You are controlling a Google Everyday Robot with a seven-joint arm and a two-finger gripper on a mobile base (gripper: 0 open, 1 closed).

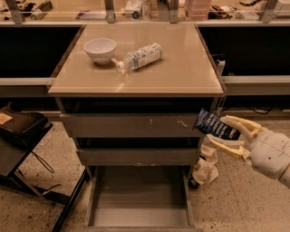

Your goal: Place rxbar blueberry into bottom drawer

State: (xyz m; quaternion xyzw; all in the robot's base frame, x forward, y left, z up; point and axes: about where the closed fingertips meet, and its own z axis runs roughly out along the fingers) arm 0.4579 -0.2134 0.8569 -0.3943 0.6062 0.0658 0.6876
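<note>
- Speckled floor [247, 206] lies nearest me. The bottom drawer [140, 206] stands pulled out over it, below and left of the pincer, its grey tray showing nothing inside.
- A crumpled pale wad [206, 168] lies on the floor just below the pincer, by the cabinet's right foot.
- The pincer [216, 131] hangs off the cabinet's right side, level with the top drawer front [131, 124]. Its fingers pinch the rxbar blueberry [211, 124], whose free end points up-left toward the cabinet corner. I cannot tell whether bar and corner touch.
- My reading of the step: carry the bar down and across. I would stay clear of the cabinet side, drop past the middle drawer [136, 156], then slide left over the tray and release low so the bar lands flat.
- Likely snags are the cabinet's right corner and the tray's right wall. The wad could foul a low approach.
- A black stand [22, 136] sits far left, out of my path.
- Above and beyond, a white bowl [100, 49] and a toppled pump bottle [139, 56] sit just beside each other on the cabinet top [181, 72].
- A cluttered bench [199, 9] is farthest back.
</note>
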